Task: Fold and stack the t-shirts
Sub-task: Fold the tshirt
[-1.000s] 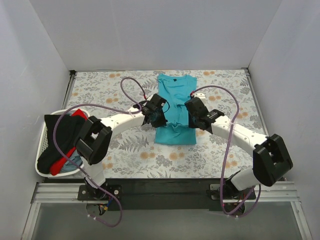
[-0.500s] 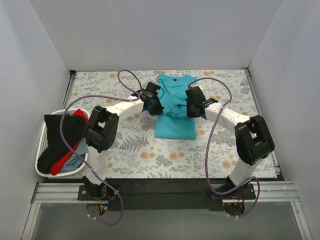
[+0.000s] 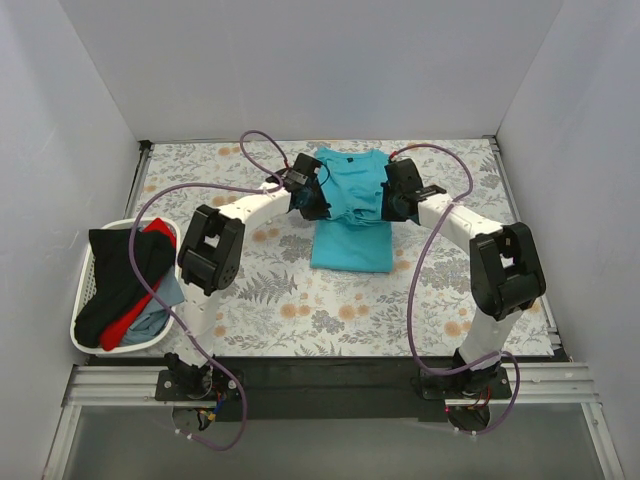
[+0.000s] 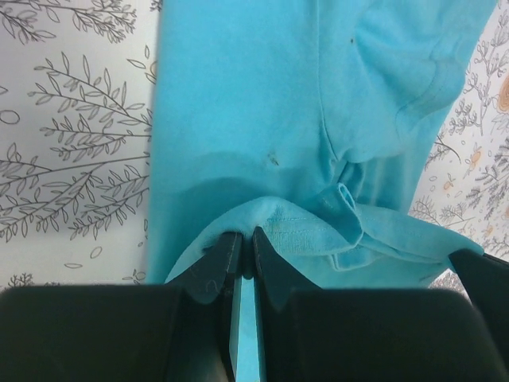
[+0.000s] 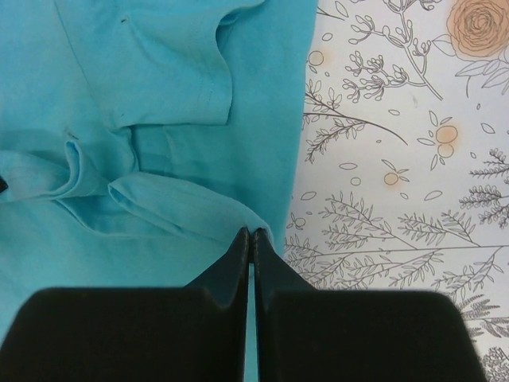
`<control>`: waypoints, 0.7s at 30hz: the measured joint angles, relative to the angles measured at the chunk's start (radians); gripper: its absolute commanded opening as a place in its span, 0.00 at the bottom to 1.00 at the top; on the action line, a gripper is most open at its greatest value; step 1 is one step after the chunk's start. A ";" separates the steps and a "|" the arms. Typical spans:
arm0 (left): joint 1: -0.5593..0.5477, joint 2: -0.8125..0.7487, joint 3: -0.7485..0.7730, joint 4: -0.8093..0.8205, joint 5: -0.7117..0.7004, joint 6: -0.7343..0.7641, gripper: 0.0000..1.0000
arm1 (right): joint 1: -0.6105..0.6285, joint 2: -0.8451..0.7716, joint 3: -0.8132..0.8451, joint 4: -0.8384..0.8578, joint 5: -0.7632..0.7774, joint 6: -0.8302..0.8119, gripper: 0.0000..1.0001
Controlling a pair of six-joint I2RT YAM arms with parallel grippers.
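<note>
Midway, the plain turquoise cloth t-shirt (image 3: 350,235) lay near the desk's (image 3: 450,300) far edge, left pincer (image 3: 308,200) and right pincer (image 3: 393,203) both clamped on it. Crumpled black and red shirts (image 3: 120,285) awaited folding in the white slatted plastic basket (image 3: 84,295).

T-shirt (image 3: 350,225) flat at tabletop (image 3: 290,310) centre, toward far edge; left gripper (image 3: 311,205) on its left edge, right gripper (image 3: 386,206) on its right. Basket (image 3: 82,300) at left, heaped shirts (image 3: 125,275) inside.

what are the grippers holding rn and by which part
The turquoise t-shirt, held by both: the left gripper pinches a raised fold at its left side, the right gripper a fold at its right side.
</note>
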 measured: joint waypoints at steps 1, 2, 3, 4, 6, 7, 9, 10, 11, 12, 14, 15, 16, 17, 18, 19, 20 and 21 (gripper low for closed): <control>0.004 0.005 0.005 0.001 0.002 0.000 0.00 | -0.005 0.011 0.005 0.003 -0.006 -0.002 0.01; 0.008 0.011 0.006 0.000 0.005 0.000 0.00 | -0.010 0.023 0.011 0.003 -0.012 -0.004 0.03; 0.013 0.016 0.006 0.001 0.008 0.001 0.00 | -0.013 0.033 0.015 0.003 -0.019 -0.006 0.04; 0.018 0.021 0.006 0.001 0.011 0.002 0.07 | -0.017 0.043 0.019 0.003 -0.026 -0.008 0.05; 0.029 0.031 0.006 0.001 0.021 0.009 0.25 | -0.024 0.064 0.033 0.005 -0.039 -0.011 0.14; 0.034 0.035 0.006 0.002 0.027 0.016 0.42 | -0.029 0.074 0.040 0.005 -0.048 -0.013 0.21; 0.045 0.036 0.006 0.006 0.039 0.027 0.51 | -0.037 0.087 0.051 0.005 -0.062 -0.014 0.48; 0.051 0.035 0.005 0.015 0.045 0.031 0.54 | -0.041 0.088 0.054 0.005 -0.067 -0.019 0.56; 0.056 0.032 0.002 0.032 0.049 0.036 0.55 | -0.043 0.088 0.055 0.006 -0.074 -0.023 0.70; 0.061 0.027 -0.007 0.046 0.050 0.042 0.55 | -0.045 0.087 0.056 0.007 -0.076 -0.024 0.74; 0.068 0.007 -0.033 0.063 0.051 0.051 0.51 | -0.048 0.081 0.056 0.008 -0.078 -0.032 0.75; 0.071 -0.006 -0.047 0.066 0.050 0.053 0.45 | -0.048 0.076 0.055 0.008 -0.080 -0.032 0.72; 0.074 -0.022 -0.062 0.069 0.050 0.055 0.40 | -0.048 0.065 0.048 0.011 -0.083 -0.031 0.68; 0.076 -0.035 -0.073 0.071 0.050 0.055 0.22 | -0.046 0.048 0.038 0.011 -0.087 -0.030 0.65; 0.077 -0.055 -0.091 0.076 0.050 0.048 0.16 | -0.039 0.027 0.024 0.013 -0.085 -0.029 0.60; 0.077 -0.072 -0.108 0.084 0.050 0.047 0.12 | -0.031 0.005 0.011 0.013 -0.084 -0.028 0.55; 0.076 -0.086 -0.123 0.087 0.053 0.045 0.00 | -0.017 -0.013 0.001 0.014 -0.083 -0.026 0.54; 0.073 -0.097 -0.134 0.091 0.055 0.040 0.00 | -0.005 -0.025 -0.005 0.017 -0.084 -0.022 0.53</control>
